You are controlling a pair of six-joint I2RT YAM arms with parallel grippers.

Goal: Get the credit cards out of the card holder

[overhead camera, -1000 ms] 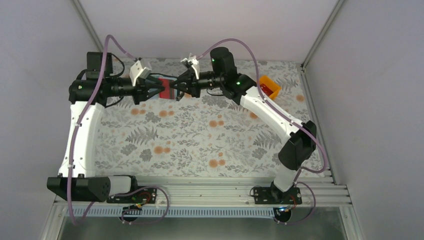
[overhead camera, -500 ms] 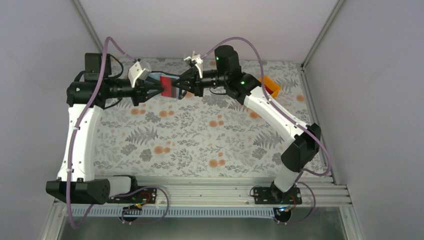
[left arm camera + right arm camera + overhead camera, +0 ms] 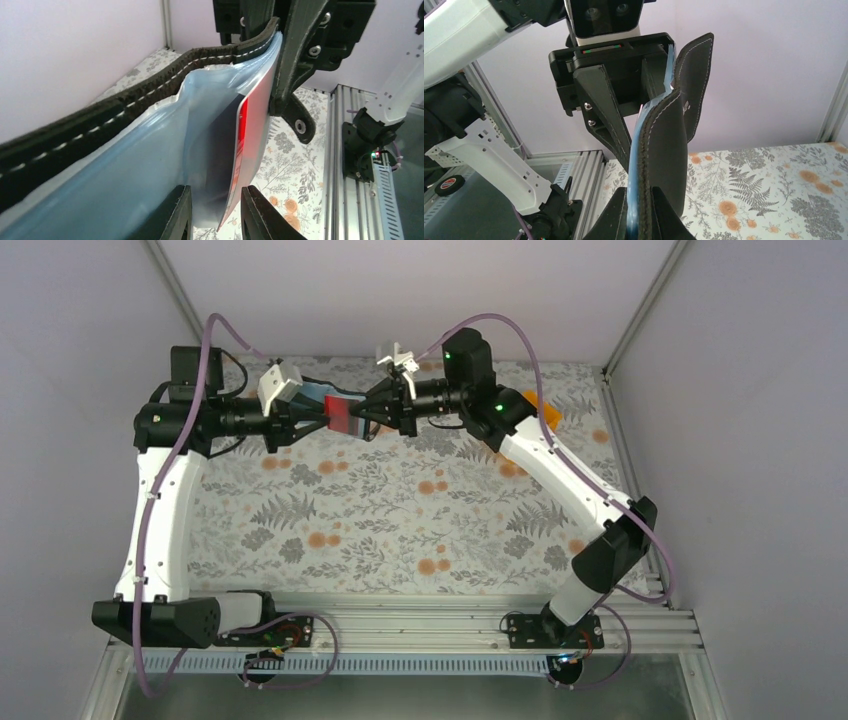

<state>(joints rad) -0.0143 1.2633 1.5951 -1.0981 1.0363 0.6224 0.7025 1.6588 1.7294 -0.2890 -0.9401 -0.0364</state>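
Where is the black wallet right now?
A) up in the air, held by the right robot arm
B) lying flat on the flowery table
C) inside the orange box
A: the card holder hangs above the table, pinched by the right end effector.

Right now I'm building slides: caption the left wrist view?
Right tool holds the card holder; red credit card shows.

card holder (image 3: 669, 150): between left end effector (image 3: 321, 418) and right end effector (image 3: 368, 417) | bin (image 3: 549, 410): far right, behind right arm
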